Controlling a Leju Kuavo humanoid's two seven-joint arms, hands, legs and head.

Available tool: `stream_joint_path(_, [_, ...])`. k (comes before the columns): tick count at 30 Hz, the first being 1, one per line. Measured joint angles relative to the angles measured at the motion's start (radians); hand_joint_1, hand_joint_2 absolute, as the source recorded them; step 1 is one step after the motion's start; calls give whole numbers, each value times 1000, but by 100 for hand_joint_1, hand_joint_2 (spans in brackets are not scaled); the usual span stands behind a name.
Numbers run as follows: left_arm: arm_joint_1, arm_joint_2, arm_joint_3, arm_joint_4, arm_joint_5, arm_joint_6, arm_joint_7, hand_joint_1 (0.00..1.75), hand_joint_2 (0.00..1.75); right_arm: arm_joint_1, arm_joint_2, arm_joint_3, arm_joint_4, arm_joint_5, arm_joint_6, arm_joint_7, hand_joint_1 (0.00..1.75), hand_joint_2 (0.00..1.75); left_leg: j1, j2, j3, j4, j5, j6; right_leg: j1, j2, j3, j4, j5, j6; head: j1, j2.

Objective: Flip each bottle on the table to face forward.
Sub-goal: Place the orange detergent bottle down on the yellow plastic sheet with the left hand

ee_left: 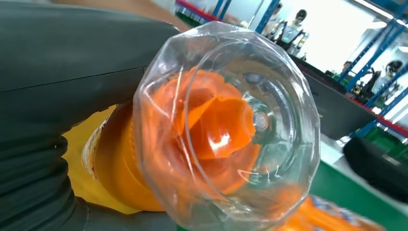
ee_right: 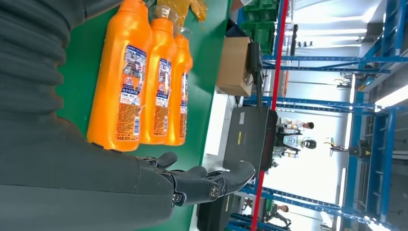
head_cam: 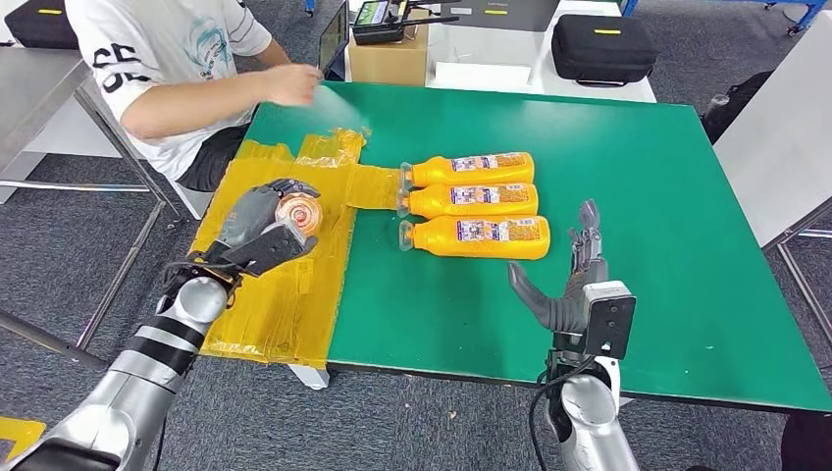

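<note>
Head view: left hand (head_cam: 267, 228) at left of centre, wrapped round a fourth bottle (head_cam: 297, 212), clear cap end turned toward the camera, held above the yellow sheet (head_cam: 285, 294) covering the left end of the green table (head_cam: 638, 245). Probably lifted that way for turning in the air before being laid beside the others. Three orange bottles (head_cam: 473, 204) lying side by side at frame centre, touching, caps pointing left, printed labels up, apparently already facing as wanted. Right hand (head_cam: 581, 257) just right of and below the nearest bottle, fingers straight and spread, thumb out to the left, holding nothing, likely parked near the row, ready to steady or nudge. Person (head_cam: 177, 69) seated at upper left, arm stretched over the table corner, clear of the bottles. Cardboard box (head_cam: 388, 54) and black case (head_cam: 600, 47) beyond the far edge.

Left wrist view: clear faceted cap and orange neck of the held bottle (ee_left: 226, 139) across most of the frame, grey thumb pressed along its side at left; firm grasp, label side hidden.

Right wrist view: dark fingers (ee_right: 207, 183) extended and parted at lower centre, nothing between them. Row of three bottles (ee_right: 144, 77) at upper left on green, labels showing, apart from the fingertips.
</note>
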Motion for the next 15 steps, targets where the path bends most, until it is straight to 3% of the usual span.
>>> stream_joint_path(6, [-36,74,-32,18,-134,21,3,175,175,5,-1,-9,-19,1,10,3,0,175,0,0,0,0,0,0,0,0,0,0,0,0,0,0])
stream_joint_path(15, [-60,138,-89,33,-295,9,39,175,175,10,-1,-17,-29,3,20,9,0,175,0,0,0,0,0,0,0,0,0,0,0,0,0,0])
